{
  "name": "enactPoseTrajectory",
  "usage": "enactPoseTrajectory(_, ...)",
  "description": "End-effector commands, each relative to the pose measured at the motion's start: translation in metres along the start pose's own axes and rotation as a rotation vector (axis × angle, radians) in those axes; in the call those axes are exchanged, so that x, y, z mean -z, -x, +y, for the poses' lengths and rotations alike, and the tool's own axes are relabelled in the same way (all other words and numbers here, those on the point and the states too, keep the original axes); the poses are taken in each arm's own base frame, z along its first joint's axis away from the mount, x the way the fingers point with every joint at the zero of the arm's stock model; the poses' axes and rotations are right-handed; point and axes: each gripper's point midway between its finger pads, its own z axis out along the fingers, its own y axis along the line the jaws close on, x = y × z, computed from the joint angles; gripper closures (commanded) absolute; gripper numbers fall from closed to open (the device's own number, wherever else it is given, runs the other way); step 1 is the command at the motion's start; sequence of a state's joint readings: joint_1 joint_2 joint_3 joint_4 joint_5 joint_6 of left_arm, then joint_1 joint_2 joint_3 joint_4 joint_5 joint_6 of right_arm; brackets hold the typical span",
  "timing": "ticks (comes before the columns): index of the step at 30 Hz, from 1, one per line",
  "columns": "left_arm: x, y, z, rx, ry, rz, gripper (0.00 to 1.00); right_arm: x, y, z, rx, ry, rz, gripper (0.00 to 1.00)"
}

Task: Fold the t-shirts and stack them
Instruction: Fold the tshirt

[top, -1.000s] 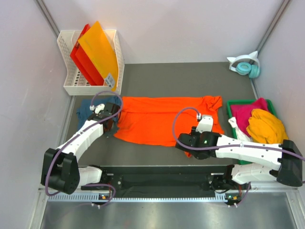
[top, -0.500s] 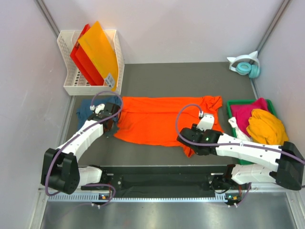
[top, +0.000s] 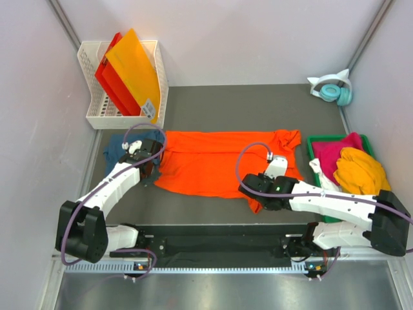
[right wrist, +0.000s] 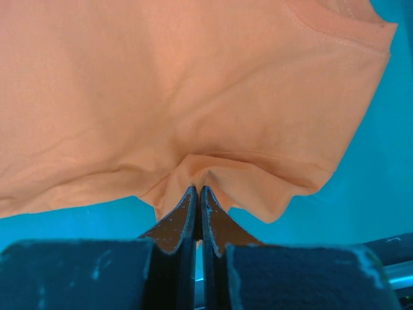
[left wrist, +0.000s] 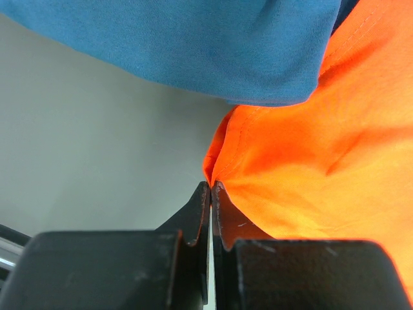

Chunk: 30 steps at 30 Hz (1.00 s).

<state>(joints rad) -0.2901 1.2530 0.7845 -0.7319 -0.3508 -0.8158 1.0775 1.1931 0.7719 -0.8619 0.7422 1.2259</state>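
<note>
A large bright orange t-shirt [top: 219, 161] lies spread flat across the middle of the grey table. My left gripper [top: 151, 169] is shut on its near left corner, and the left wrist view shows the cloth [left wrist: 310, 148] pinched at the tips of that gripper [left wrist: 211, 185]. My right gripper [top: 255, 195] is shut on the shirt's near right hem. In the right wrist view the fabric [right wrist: 193, 84] puckers into that gripper [right wrist: 198, 189]. A dark teal-blue t-shirt [top: 119, 146] [left wrist: 193, 45] lies bunched just left of the orange one.
A green bin [top: 321, 139] at the right holds magenta [top: 339, 152], yellow-orange [top: 358, 171] and white [top: 321, 174] t-shirts. A white basket [top: 97, 119] at the back left holds stiff orange and red sheets [top: 132, 71]. Teal headphones [top: 332, 90] sit at the back right.
My right gripper has shifted slightly along the orange shirt's near hem and closed on it. The left arm has kept still with its grip on the corner.
</note>
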Motion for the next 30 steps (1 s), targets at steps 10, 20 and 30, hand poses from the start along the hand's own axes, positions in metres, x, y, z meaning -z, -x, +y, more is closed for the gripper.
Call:
enactPoseTrajectory(10,0.016,0.021,-0.011,0.012,-0.046,-0.066,1.0,0.055,0.061,-0.033,-0.082,-0.021,-0.14,1.0)
enactPoseTrajectory(20,0.026,0.031,-0.007,0.026,-0.041,-0.108,1.0,0.063,0.065,-0.047,-0.021,-0.054,-0.143,1.0)
enactPoseTrajectory(30,0.036,0.049,-0.011,0.054,-0.046,-0.164,1.0,0.077,0.096,-0.043,-0.058,0.0,-0.237,1.0)
